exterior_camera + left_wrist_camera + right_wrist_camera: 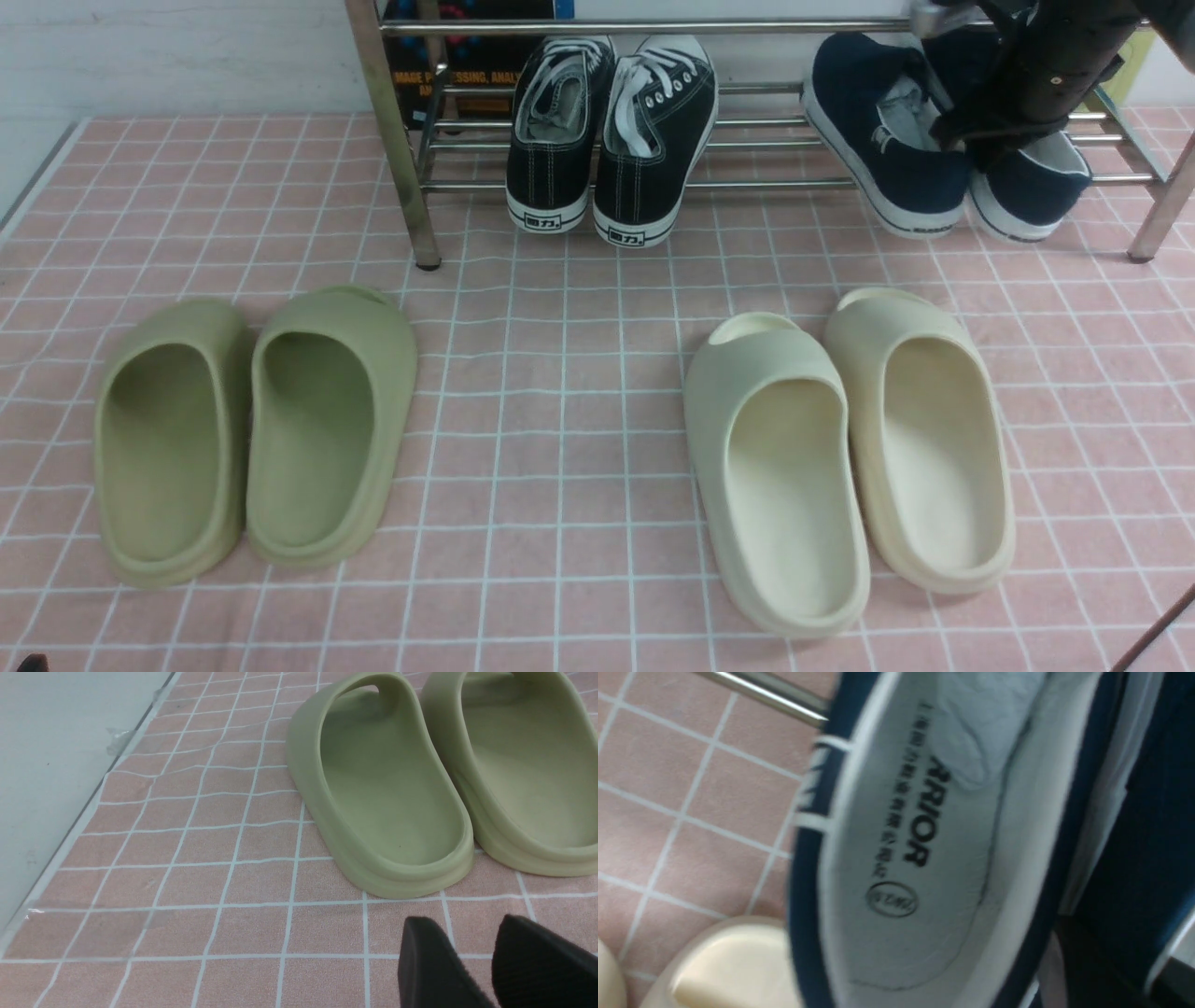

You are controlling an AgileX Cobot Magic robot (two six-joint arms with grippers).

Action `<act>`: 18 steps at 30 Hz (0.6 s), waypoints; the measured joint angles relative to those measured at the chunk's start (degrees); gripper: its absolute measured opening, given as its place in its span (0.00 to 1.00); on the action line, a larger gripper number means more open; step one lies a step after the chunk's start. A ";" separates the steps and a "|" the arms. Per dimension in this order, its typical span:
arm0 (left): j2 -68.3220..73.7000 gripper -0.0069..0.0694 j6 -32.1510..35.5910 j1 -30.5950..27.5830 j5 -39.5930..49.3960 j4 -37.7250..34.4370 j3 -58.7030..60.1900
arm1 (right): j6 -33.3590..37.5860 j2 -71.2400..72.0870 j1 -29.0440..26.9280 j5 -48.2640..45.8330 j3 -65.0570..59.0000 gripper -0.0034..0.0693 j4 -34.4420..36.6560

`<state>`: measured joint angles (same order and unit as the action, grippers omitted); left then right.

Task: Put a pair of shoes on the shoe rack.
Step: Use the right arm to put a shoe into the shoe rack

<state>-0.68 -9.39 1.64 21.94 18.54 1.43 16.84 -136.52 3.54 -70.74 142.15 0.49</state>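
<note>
The two navy-blue shoes lie tilted on the low bars of the silver shoe rack point(747, 184) at its right end, heels over the front bar: one point(887, 159) to the left, one point(1027, 191) to the right. My right gripper point(971, 140) reaches down between them. In the blurred right wrist view one shoe's grey-white lining point(901, 835) fills the frame, the other shoe point(1148, 812) is beside it, and my right gripper point(1111, 970) is dark against the navy cloth. My left gripper point(467, 924) is open and empty, low over the pink cloth.
Black lace-up sneakers point(607, 140) stand on the rack left of the navy shoes. Cream slides point(850, 448) lie in front at the right, one toe in the right wrist view point(728, 970). Green slides point(252, 429) lie front left, close to my left gripper point(387, 798). Rack legs point(397, 140) stand on the cloth.
</note>
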 joint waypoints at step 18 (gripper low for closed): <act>0.00 0.40 0.00 0.00 0.00 0.00 0.00 | -5.86 -2.54 -1.12 7.54 0.00 0.08 0.45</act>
<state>-0.68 -9.39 1.64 21.94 18.54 1.43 10.98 -139.06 2.42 -63.20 142.15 0.95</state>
